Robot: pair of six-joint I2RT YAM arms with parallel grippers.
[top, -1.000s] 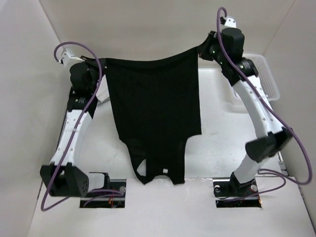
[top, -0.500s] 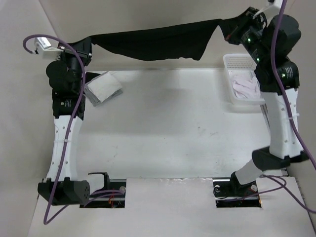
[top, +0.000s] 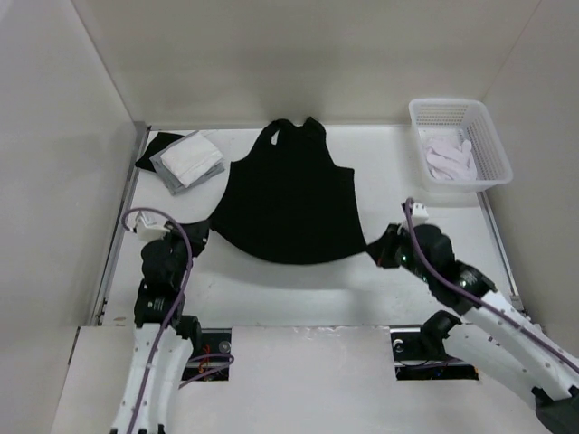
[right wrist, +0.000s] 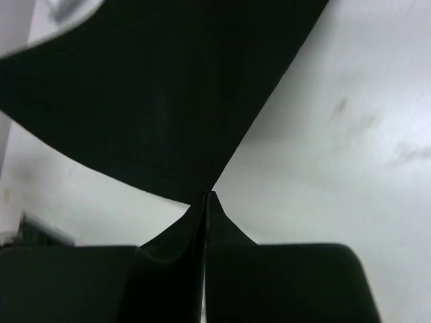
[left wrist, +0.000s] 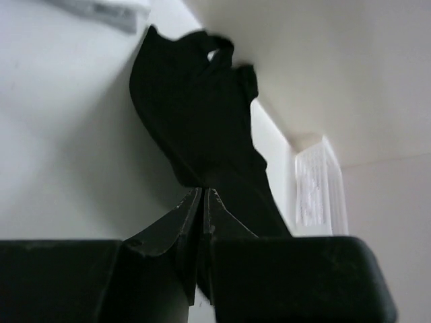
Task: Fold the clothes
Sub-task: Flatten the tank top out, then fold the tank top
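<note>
The left tool (top: 201, 233) is pinched shut on the near left hem corner of the black tank top (top: 289, 199). The right tool (top: 382, 248) is clamped shut on the near right hem corner. Between the two tools the hem sags in a curve. The garment stretches away from them across the bench (top: 271, 289), straps at its far end. Beyond the left tool lies a folded cloth pile (top: 185, 161). Well beyond the right tool stands a white basket (top: 493, 149) holding white garments (top: 448, 158).
</note>
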